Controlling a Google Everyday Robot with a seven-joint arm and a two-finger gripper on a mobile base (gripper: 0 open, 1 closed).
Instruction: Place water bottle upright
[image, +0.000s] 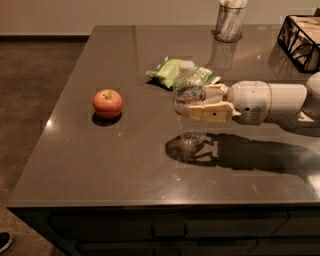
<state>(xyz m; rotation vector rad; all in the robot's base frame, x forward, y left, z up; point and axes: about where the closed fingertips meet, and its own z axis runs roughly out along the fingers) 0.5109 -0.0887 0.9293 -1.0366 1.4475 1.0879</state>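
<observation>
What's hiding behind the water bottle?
A green bag lies on the table behind the water bottle, which the gripper clasps from the right. The bottle stands in front of the bag's middle, so that part can't be seen properly.

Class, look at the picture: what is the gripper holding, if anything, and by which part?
The gripper holds the water bottle, its fingers closed around the bottle's middle at the label band, well below the cap. The bottle is upright.

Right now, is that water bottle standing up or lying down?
Upright: the water bottle has its white cap on top, base down; the gripper is shut around its middle.
</observation>
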